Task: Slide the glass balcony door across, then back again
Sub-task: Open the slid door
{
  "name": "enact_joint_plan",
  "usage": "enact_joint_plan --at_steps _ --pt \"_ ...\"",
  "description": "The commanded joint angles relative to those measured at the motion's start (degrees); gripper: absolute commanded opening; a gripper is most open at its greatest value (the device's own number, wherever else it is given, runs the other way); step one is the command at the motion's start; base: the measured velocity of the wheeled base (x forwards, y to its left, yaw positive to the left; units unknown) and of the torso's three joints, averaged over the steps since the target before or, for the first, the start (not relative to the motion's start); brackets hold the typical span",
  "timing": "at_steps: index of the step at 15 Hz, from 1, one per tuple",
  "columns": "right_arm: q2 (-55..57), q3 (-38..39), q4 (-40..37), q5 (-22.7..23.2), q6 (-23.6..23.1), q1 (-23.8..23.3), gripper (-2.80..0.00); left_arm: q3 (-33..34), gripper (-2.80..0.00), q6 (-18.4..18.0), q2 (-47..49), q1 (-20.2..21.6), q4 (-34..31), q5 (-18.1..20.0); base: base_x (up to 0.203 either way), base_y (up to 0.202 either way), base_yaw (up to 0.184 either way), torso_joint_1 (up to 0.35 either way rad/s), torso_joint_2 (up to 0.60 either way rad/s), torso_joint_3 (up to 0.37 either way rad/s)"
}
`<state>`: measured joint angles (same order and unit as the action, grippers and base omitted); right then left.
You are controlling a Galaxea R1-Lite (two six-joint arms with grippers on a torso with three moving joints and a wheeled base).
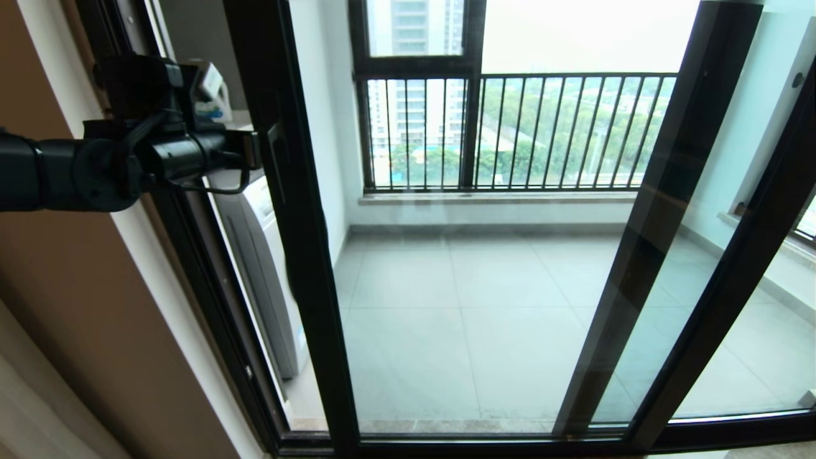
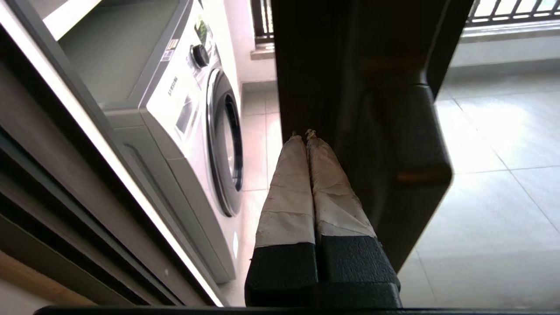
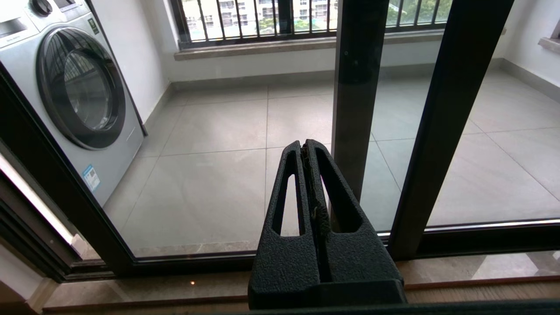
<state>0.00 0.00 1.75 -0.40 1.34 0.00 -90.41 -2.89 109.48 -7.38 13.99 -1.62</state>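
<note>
Left wrist view shows the left hand [image 2: 305, 136] closed, its taped fingers [image 2: 286, 192] pressed together with nothing between them. The tips meet the black upright of the glass balcony door [image 1: 446, 268], just beside the bar handle [image 2: 400, 131]. Judged from this placement, the closed hand serves as a pusher against the frame rather than a clamp, which suits a sliding load.

The door stands a little clear of the door jamb [image 1: 185, 255], leaving a narrow gap through which the washing machine [image 1: 258, 268] shows. Beyond the door lie the tiled balcony floor [image 1: 459, 299] and the railed window [image 1: 510, 127].

The right hand [image 3: 305, 146] is parked low before the door's bottom track, fingers shut and empty.
</note>
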Motion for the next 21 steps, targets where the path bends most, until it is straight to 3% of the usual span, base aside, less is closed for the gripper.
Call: enact_joint_plan --at_steps 1,6,21 --pt "0.0 0.7 0.0 0.0 0.0 0.0 -2.8 -1.1 -2.8 0.1 0.3 -1.9 0.1 -0.3 0.0 0.0 0.0 0.0 0.0 0.0" --pt "0.0 0.7 0.0 0.0 0.0 0.0 -2.8 -2.3 -2.8 0.0 -0.5 -7.5 0.1 -1.1 0.0 0.0 0.0 0.0 0.0 0.0" --pt "0.0 0.7 0.0 0.0 0.0 0.0 -2.8 -3.9 -2.8 0.0 0.4 -17.1 0.0 -4.7 0.0 0.0 0.0 0.0 0.0 0.0"
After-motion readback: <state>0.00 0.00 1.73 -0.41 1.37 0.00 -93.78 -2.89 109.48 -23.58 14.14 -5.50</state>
